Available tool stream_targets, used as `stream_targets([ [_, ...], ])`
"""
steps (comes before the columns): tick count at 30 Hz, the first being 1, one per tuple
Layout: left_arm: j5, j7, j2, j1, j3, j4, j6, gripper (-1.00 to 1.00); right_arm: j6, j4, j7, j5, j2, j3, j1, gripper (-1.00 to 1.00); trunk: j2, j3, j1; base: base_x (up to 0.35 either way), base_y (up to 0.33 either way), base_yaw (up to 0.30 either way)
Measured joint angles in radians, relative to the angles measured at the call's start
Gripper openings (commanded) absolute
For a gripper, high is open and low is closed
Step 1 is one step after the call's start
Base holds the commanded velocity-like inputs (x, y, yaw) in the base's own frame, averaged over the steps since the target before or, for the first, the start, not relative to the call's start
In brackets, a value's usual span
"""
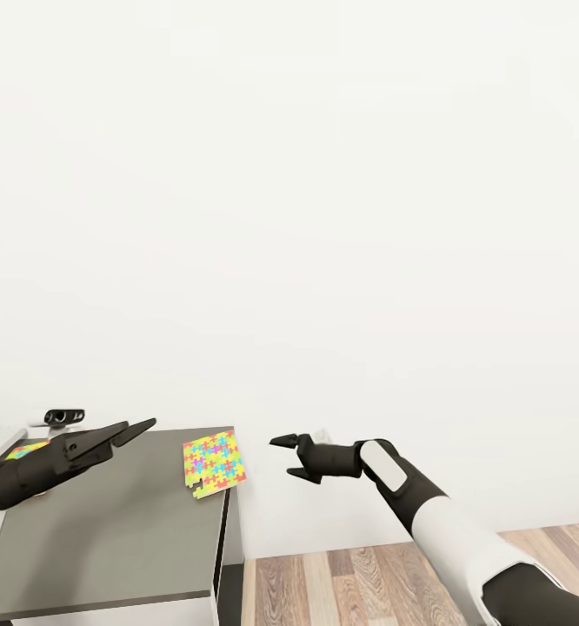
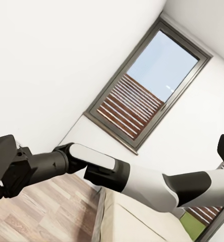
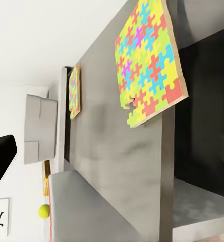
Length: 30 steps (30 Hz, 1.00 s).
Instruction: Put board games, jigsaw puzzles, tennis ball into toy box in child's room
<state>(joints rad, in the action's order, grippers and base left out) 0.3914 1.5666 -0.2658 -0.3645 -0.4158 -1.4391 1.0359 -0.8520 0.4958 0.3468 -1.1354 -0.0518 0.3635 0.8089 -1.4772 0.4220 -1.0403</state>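
Against a plain white wall (image 1: pixel 324 217), the dark grey tabletop (image 1: pixel 107 539) takes up the lower left of the head view, with wood-plank floor (image 1: pixel 342 582) to its right. One jigsaw puzzle (image 1: pixel 213 464) lies at the far right corner of the tabletop, one corner poking over the right edge; a notch of pieces is missing along its near side. The right wrist view shows the same puzzle (image 3: pixel 147 60) flat on the grey surface and overhanging the edge. A second jigsaw puzzle (image 1: pixel 26 450) lies further left, partly hidden behind the left arm. In the right wrist view this second puzzle (image 3: pixel 74 91) sits flat, well apart from the first, with a pale grey box (image 3: pixel 40 129) beyond it and a small yellow-green tennis ball (image 3: pixel 44 211) on a paler stretch of tabletop.

The left end effector (image 1: pixel 126 432) hangs above the tabletop, its two dark fingers pointing right toward the first puzzle, a wide gap between them and nothing held. The right end effector (image 1: pixel 287 456) is off the tabletop's right edge, above the floor, pointing left at the puzzle, fingers spread and empty. A window with brown slats (image 2: pixel 142 91) shows in the left wrist view, behind the right arm (image 2: pixel 142 181).
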Motion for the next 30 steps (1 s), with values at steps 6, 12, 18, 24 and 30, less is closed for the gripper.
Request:
stream_targets([
  [6,0.003,0.000,-0.006,0.000,0.000,-0.007,0.001,1.00,-0.007,0.000,-0.001,0.003,0.006,-0.022,0.000,1.00,0.000,0.000,0.000,0.000,0.000,0.000],
  [12,0.002,0.000,-0.009,-0.008,0.000,-0.012,0.001,1.00,-0.008,-0.001,-0.004,0.003,0.008,-0.026,0.000,1.00,0.000,0.000,0.000,0.000,0.000,0.000],
  [18,-0.009,0.000,-0.009,-0.020,0.028,-0.009,0.001,1.00,-0.007,0.000,-0.006,0.009,0.007,-0.026,0.000,1.00,0.000,0.000,0.000,0.000,0.000,0.000],
  [24,-0.080,0.000,-0.007,-0.144,0.125,0.014,0.001,1.00,-0.007,0.003,-0.004,0.012,0.007,-0.026,0.000,1.00,0.000,0.000,0.000,0.000,0.000,0.000],
  [30,-0.138,0.000,-0.006,-0.285,0.182,0.106,0.001,1.00,-0.007,0.005,-0.003,0.012,0.007,-0.028,0.000,1.00,0.000,0.000,0.000,0.000,0.000,0.000],
])
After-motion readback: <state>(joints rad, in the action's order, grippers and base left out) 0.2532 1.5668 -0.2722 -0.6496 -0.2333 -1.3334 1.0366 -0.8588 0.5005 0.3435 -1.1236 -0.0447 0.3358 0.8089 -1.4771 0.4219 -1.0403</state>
